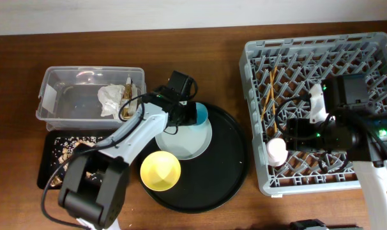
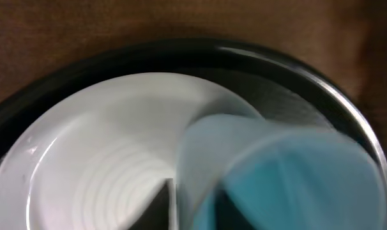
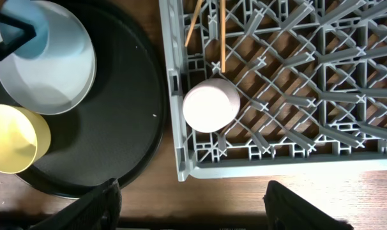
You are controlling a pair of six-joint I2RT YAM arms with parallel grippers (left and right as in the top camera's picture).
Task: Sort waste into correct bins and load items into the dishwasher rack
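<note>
The clear box (image 1: 53,96) holds the napkin (image 1: 109,99) and the wrapper (image 1: 128,91). The shallow black tray (image 1: 46,172) below it holds the food scraps (image 1: 66,150). On the round tray (image 1: 225,166) sit the yellow bowl (image 1: 160,170) and the plate (image 1: 187,144). The blue cup (image 1: 200,115) rests on the plate at the left tool (image 1: 186,112), which is closing on the cup. The rack (image 1: 372,57) contains the chopsticks (image 1: 271,96) and the pink cup (image 1: 276,151). The right tool (image 3: 200,211) is spread wide and empty above the rack's near edge.
</note>
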